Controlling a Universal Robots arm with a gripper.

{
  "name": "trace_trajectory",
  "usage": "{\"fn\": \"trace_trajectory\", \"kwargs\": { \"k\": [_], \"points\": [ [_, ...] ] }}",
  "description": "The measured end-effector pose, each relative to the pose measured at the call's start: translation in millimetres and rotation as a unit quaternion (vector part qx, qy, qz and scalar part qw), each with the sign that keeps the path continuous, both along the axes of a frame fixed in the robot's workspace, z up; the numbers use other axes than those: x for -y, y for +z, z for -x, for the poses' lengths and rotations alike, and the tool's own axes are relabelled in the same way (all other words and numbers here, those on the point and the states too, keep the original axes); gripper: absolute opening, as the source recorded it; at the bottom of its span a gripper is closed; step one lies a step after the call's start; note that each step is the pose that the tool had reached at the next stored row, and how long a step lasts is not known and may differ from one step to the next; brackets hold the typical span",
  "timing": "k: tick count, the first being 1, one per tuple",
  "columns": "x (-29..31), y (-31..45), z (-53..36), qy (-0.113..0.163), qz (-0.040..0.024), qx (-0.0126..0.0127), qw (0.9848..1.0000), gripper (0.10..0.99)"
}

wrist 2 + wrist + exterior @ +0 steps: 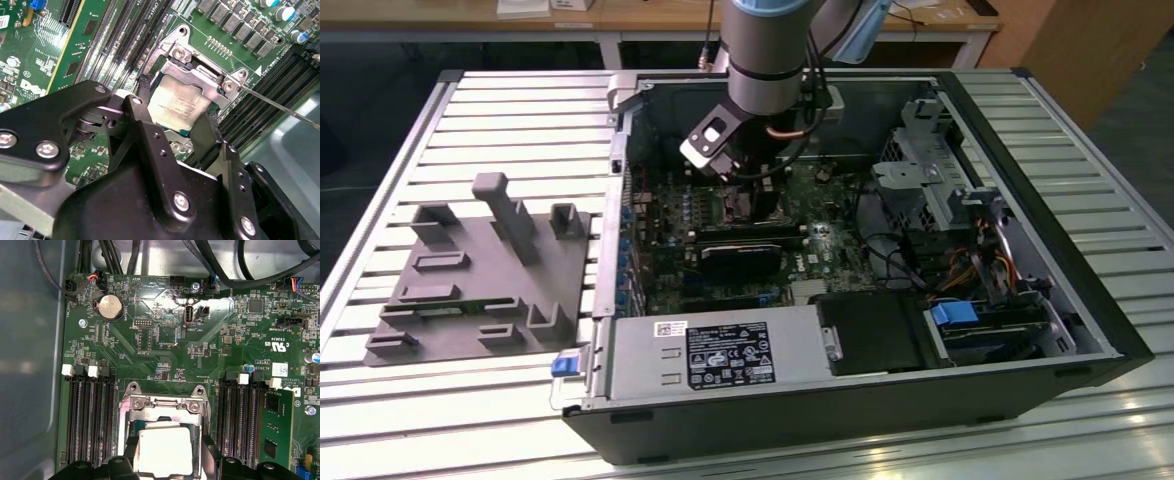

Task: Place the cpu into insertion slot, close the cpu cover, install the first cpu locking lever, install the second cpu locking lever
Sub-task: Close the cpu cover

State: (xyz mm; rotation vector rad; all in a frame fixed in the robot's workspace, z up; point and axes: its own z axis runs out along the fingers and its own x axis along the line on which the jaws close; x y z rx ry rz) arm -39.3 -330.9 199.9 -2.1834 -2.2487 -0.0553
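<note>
The gripper (176, 107) hangs over the motherboard (165, 340), its jaws open and not holding the cpu (165, 451), which sits below them. The insertion slot (131, 426) lies directly beneath the chip, edges roughly aligned; whether the chip rests in it I cannot tell. The cpu cover (165, 402) stands raised at the hinge side, apart from the jaws
</note>
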Motion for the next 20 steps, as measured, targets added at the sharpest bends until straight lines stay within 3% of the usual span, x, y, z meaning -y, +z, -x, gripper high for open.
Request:
{"fn": "trace_trajectory", "kwargs": {
  "k": [5,9,11,17,20],
  "points": [
    [-2.7,-0.7,0.0,0.0,0.0092,-0.0001,1.0,0.6],
    [-2.7,-0.7,0.0,0.0,0.0093,-0.0001,1.0,0.6],
    [-2.7,-0.5,0.0,0.0,0.0046,-0.0001,1.0,0.6],
    [-2.7,2.6,-0.1,0.0,0.0009,0.0,1.0,0.6],
    [-2.5,2.6,0.0,0.0,-0.018,0.0,0.9998,0.6]
  ]
}}
